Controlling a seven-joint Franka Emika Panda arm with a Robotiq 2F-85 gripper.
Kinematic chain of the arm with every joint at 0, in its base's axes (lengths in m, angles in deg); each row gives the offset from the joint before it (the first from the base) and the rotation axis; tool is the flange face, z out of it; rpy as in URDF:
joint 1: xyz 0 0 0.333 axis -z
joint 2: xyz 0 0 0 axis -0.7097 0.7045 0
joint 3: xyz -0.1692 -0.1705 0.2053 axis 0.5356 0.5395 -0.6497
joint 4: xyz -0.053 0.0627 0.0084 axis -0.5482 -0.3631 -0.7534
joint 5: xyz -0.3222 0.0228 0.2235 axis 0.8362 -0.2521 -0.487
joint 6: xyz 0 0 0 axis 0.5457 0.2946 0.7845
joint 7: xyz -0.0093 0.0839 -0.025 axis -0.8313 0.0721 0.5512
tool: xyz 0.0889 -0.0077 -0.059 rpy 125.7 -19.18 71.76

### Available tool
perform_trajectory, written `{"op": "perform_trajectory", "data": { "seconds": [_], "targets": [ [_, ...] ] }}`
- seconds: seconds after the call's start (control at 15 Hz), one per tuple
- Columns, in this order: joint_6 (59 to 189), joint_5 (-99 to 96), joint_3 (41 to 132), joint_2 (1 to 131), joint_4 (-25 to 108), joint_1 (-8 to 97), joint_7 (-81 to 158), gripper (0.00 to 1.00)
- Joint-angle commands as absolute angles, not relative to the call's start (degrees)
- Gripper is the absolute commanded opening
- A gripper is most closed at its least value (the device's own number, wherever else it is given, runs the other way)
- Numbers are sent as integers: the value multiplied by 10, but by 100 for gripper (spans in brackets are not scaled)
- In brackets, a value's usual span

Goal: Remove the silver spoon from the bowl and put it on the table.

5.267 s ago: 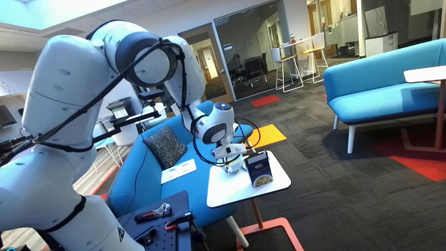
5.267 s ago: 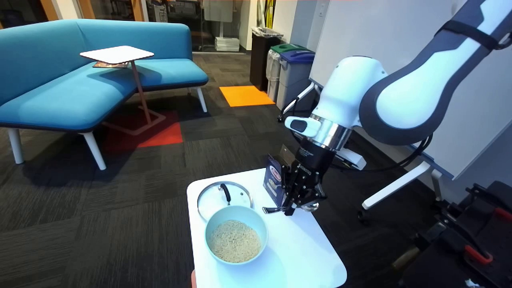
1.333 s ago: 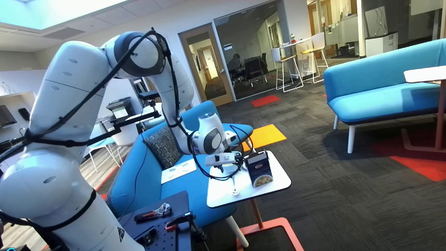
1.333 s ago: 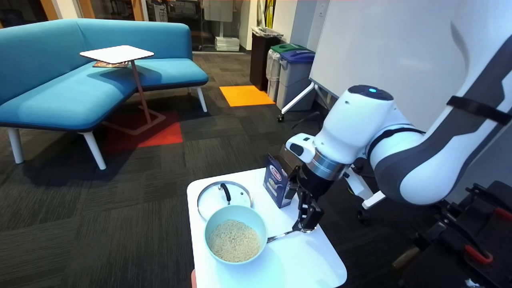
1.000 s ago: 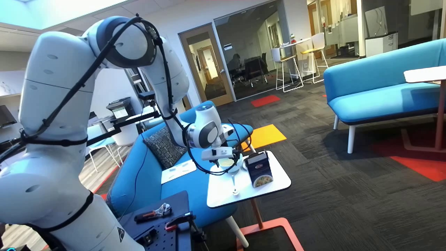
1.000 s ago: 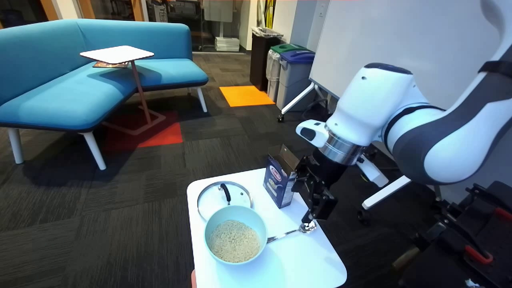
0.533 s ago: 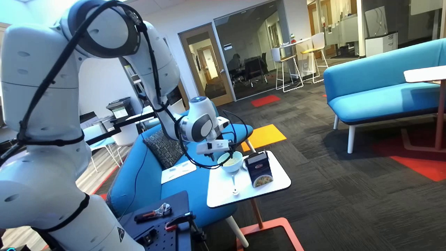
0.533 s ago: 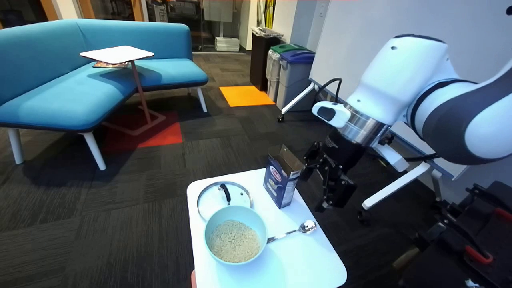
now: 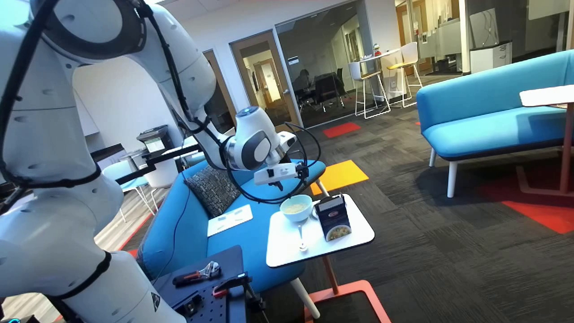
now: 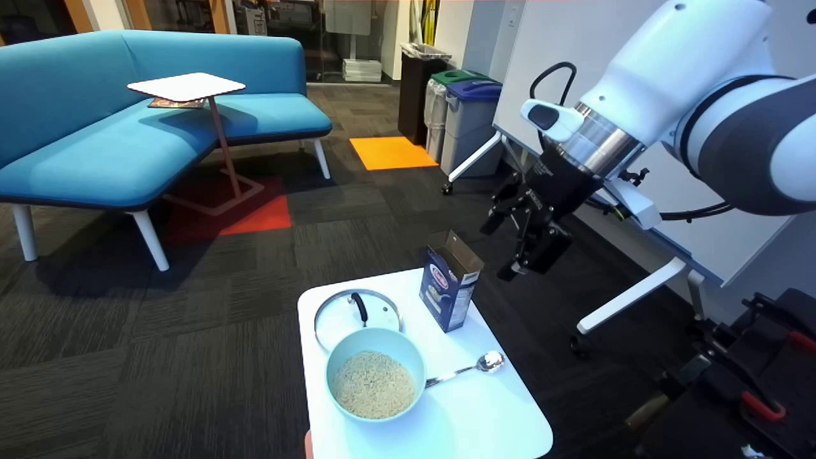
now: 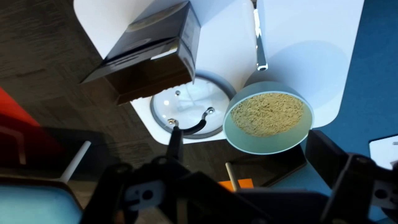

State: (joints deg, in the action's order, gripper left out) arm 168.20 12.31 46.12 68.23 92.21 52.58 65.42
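Silver spoon point(image 10: 489, 361) rests on the white counter point(image 10: 497, 421), outside the bowl point(image 11: 270, 144), below the gripper point(image 10: 500, 247) and well apart from it. The gripper's jaws stand wide apart.

Closest under the gripper in an exterior view is a blue box point(image 10: 441, 290), upright near the counter's edge, its brown cardboard top facing up. In the wrist view the box rises ahead of one jaw and hides part of a glass lid point(image 11: 196, 102), which lies flat on the counter with its black handle point(image 11: 195, 128) uppermost. The bowl, pale blue and holding pale grain point(image 11: 269, 113), sits ahead of the gap, nearer the other jaw; in that view it stands between the jaws and the spoon. Bowl and lid are side by side, and I cannot tell whether they touch. A blue sofa point(image 9: 237, 242) is lower than the gripper, beside the counter, with a grey cushion point(image 9: 214, 190) and a white sheet point(image 9: 230, 220) on it.

The spoon's handle end is aimed at the bowl, just beside it, and the wrist view shows a narrow gap between the two. The scoop points away from the bowl. In the wrist view the long axis runs almost straight out from the gripper, handle end nearer, scoop end cut off by the picture's edge. In an exterior view the axis slants, and the scoop is the end nearer the gripper.
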Motion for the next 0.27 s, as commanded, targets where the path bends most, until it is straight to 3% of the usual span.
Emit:
{"op": "perform_trajectory", "data": {
  "seconds": [0.0, 0.2],
  "targets": [
    [1688, 123, 461, 673, 923, 529, 651, 100],
    [1690, 122, 461, 660, 926, 532, 650, 100]
  ]
}}
